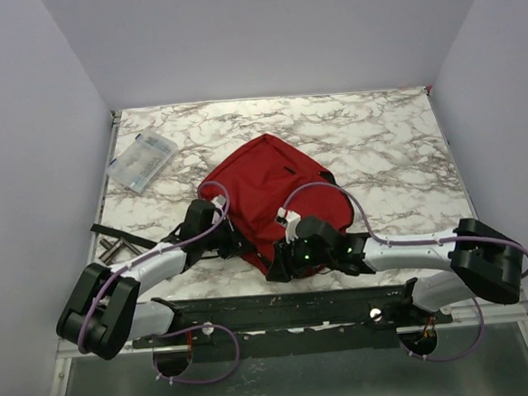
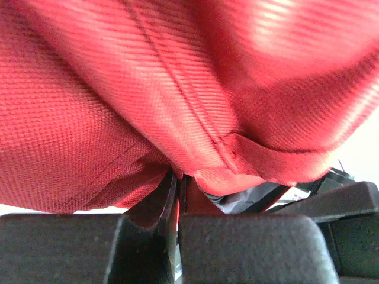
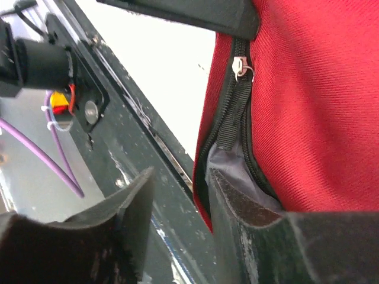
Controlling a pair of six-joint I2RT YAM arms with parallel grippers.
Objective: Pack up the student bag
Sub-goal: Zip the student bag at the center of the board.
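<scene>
The dark red student bag (image 1: 277, 188) lies in the middle of the marble table, its near edge toward the arms. My left gripper (image 1: 233, 245) is at the bag's near left edge. In the left wrist view it (image 2: 177, 184) is shut on a fold of the red fabric (image 2: 177, 89). My right gripper (image 1: 280, 266) is at the near edge. In the right wrist view it (image 3: 180, 183) is open. One finger (image 3: 237, 204) sits inside the open zipper mouth against the grey lining, the other is outside. The zipper pull (image 3: 241, 67) is just beyond.
A clear plastic case (image 1: 142, 161) lies at the far left of the table. Several dark pens (image 1: 115, 249) and a black strap (image 1: 112, 234) lie at the left edge. The dark metal base rail (image 1: 290, 305) runs along the near edge.
</scene>
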